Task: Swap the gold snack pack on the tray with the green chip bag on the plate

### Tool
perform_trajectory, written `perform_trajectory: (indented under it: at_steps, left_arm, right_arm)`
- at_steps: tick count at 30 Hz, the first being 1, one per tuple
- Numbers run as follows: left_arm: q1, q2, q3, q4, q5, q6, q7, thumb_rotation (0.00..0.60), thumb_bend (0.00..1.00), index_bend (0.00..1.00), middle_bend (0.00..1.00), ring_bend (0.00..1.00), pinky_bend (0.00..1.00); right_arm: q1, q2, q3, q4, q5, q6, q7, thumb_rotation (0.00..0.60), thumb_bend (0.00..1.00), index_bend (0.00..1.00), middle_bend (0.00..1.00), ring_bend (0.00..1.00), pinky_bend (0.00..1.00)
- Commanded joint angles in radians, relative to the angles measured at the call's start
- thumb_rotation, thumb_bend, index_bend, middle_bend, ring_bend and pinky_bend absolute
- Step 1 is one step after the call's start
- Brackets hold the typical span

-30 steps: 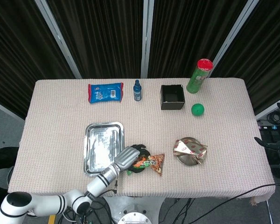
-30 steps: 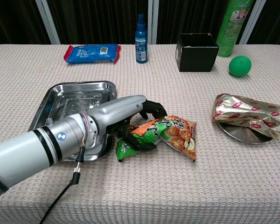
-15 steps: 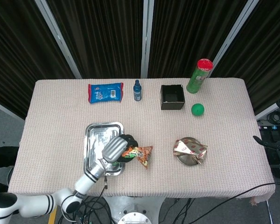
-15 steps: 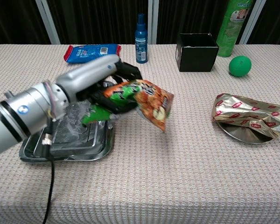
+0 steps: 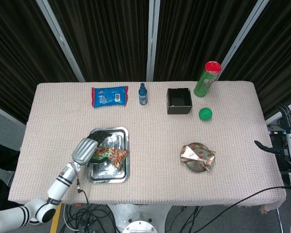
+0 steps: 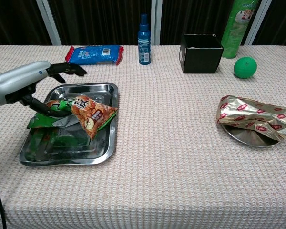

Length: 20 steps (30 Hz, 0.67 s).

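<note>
The green chip bag (image 5: 110,155) (image 6: 81,110) hangs low over the steel tray (image 5: 125,167) (image 6: 66,160), tilted, with its orange end toward the tray's right rim. My left hand (image 5: 86,147) (image 6: 35,85) is open at the bag's green end, letting it go, one finger stretched out past the tray's far edge. The gold snack pack (image 5: 198,155) (image 6: 253,117) lies across the round metal plate (image 5: 191,167) (image 6: 245,137) at the right. My right hand (image 5: 270,148) shows plainly off the table's right edge, and its fingers are open.
Along the back stand a blue snack pack (image 5: 109,96) (image 6: 94,54), a blue bottle (image 5: 142,94) (image 6: 144,33), an open black box (image 5: 179,101) (image 6: 200,46) and a tall green can (image 5: 206,79) (image 6: 238,21). A green ball (image 5: 205,114) (image 6: 244,67) lies near the can.
My left hand lifted the green chip bag off the cloth right of the tray and carried it left, down over the tray. The gold pack and plate stayed put.
</note>
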Motion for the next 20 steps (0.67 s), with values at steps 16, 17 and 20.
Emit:
perform_trajectory:
  at_steps: [16, 17, 20]
  left_arm:
    - [0.401, 0.323, 0.189, -0.193, -0.056, 0.324, 0.124, 0.600, 0.16, 0.05, 0.01, 0.00, 0.10]
    - [0.417, 0.316, 0.190, -0.179, -0.056, 0.336, 0.118, 0.600, 0.16, 0.05, 0.01, 0.00, 0.10]
    - [0.453, 0.295, 0.191, -0.134, -0.053, 0.367, 0.121, 0.600, 0.16, 0.06, 0.01, 0.00, 0.10]
  right_arm:
    - [-0.183, -0.218, -0.246, 0.131, -0.148, 0.116, -0.371, 0.600, 0.00, 0.00, 0.00, 0.00, 0.00]
    - [-0.190, -0.233, -0.252, 0.150, -0.152, 0.120, -0.388, 0.600, 0.00, 0.00, 0.00, 0.00, 0.00]
    - [-0.203, -0.271, -0.263, 0.199, -0.161, 0.126, -0.426, 0.600, 0.00, 0.00, 0.00, 0.00, 0.00]
